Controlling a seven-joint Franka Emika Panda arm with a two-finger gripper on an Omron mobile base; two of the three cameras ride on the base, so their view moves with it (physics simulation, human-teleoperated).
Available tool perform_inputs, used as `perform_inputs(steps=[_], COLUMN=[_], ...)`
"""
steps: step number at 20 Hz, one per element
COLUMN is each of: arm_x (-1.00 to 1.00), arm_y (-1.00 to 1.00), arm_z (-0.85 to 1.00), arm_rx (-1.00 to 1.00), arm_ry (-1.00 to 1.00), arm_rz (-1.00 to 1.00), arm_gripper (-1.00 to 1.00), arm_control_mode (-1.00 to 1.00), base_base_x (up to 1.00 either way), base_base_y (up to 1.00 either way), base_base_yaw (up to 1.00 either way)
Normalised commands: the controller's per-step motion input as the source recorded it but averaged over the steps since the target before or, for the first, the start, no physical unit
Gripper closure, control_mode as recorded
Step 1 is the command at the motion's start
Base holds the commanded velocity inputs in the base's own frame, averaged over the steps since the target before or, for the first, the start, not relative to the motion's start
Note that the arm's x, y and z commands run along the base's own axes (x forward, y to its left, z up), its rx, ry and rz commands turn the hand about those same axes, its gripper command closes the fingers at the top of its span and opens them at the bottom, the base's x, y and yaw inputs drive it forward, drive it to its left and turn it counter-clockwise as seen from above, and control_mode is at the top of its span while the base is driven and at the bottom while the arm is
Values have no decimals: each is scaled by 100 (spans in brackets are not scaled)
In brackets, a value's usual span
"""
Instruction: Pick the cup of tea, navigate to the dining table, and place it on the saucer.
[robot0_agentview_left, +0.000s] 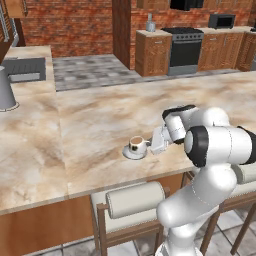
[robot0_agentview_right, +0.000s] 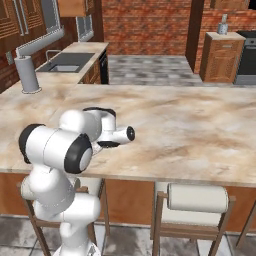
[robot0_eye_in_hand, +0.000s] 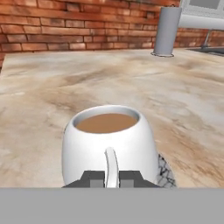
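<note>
From my seat the job looks nearly done. In the left base view, the cup of tea sits on the saucer near the front edge of the desk. To its right the gripper is level with the cup. In the hand view the two fingers stand either side of the cup's handle, clamped or not I cannot tell. What is left, I judge: letting go and backing off.
</note>
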Motion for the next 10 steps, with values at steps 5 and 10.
perform_inputs(steps=[5, 10], arm_x=[21, 17], arm_y=[15, 13], arm_z=[-16, -18], arm_rx=[0, 0], arm_ry=[0, 0], arm_rz=[0, 0], arm_gripper=[100, 100], arm_control_mode=[-100, -100], base_base_x=[0, 0], base_base_y=[0, 0], base_base_yaw=[0, 0])
